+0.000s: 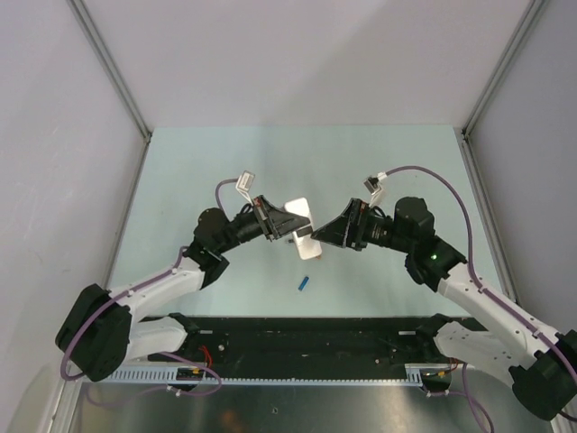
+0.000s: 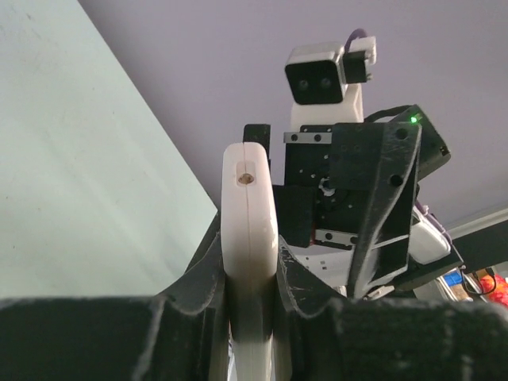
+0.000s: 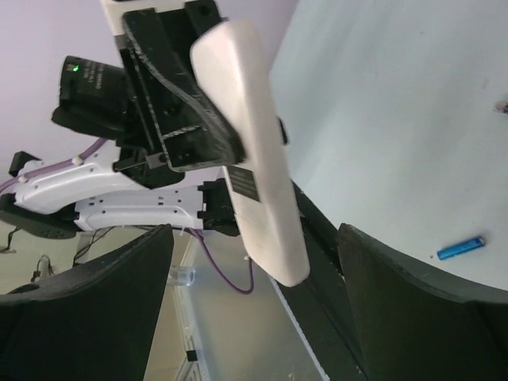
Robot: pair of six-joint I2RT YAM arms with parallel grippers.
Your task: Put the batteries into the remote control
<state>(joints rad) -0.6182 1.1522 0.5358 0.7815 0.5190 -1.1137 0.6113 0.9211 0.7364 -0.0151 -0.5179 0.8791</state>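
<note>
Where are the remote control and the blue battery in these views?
remote control (image 3: 260, 155), right wrist view, on its plain white body about halfway along.
blue battery (image 1: 305, 283), top external view, on the middle of its barrel.

The white remote control (image 3: 254, 151) sits in the black left gripper (image 1: 287, 224), with a blue battery (image 1: 305, 283) on the pale green table (image 1: 225, 162) near the black right gripper (image 1: 320, 236).
</note>
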